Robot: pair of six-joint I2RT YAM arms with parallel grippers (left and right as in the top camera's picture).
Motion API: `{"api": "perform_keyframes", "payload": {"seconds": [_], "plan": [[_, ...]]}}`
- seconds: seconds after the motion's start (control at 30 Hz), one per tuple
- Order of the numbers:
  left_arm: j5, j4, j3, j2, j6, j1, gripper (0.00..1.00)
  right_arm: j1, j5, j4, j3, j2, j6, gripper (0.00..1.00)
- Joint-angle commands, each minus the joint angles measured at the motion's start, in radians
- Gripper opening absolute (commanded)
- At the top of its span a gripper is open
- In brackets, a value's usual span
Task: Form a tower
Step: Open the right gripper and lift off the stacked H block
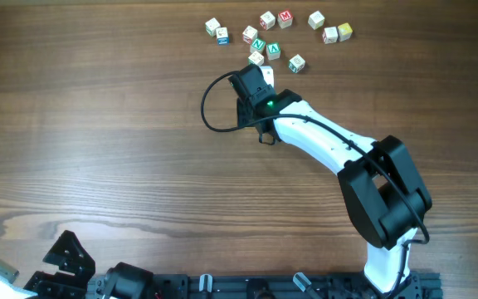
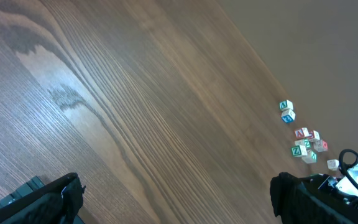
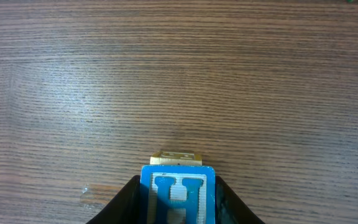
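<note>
My right gripper (image 3: 178, 208) is shut on a pale cube with a blue letter H (image 3: 178, 191). A yellowish cube (image 3: 176, 155) shows on the wood just beyond it, partly hidden by the H cube. In the overhead view the right gripper (image 1: 256, 76) sits just below the scattered letter cubes (image 1: 274, 49), its fingertips hidden under the wrist. Two loose cubes with green and blue letters lie at the far left of the group (image 1: 216, 30). My left gripper (image 2: 176, 193) is open over bare wood, far from the cubes.
Several loose letter cubes (image 1: 316, 19) lie along the far edge of the wooden table (image 1: 123, 141). The right arm (image 1: 338, 149) stretches diagonally from its base at the near right. A black cable (image 1: 210, 112) loops beside its wrist.
</note>
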Motion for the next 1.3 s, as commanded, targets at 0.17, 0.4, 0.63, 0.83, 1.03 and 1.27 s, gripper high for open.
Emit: {"api": "perform_keyframes", "payload": {"seconds": [0.17,0.4,0.63,0.83,1.03,1.27], "plan": [[-0.013,0.002,-0.003,-0.005,-0.013,0.006,1.0,0.001,0.021,0.028,-0.028,0.023,0.011,0.28],[-0.013,0.002,-0.003,-0.005,-0.013,0.006,1.0,0.001,0.009,0.031,-0.028,0.029,0.011,0.35],[-0.013,0.002,-0.003,-0.005,-0.013,0.006,1.0,0.001,0.002,0.037,-0.028,0.039,0.01,0.42],[-0.013,0.002,-0.003,-0.005,-0.013,0.006,1.0,0.001,0.002,0.038,-0.028,0.038,0.011,0.58],[-0.013,0.002,-0.003,-0.005,-0.013,0.006,1.0,0.001,0.002,0.039,-0.028,0.039,0.011,0.81],[-0.013,0.002,-0.003,-0.005,-0.013,0.006,1.0,0.001,-0.019,0.053,-0.027,0.038,0.011,1.0]]}}
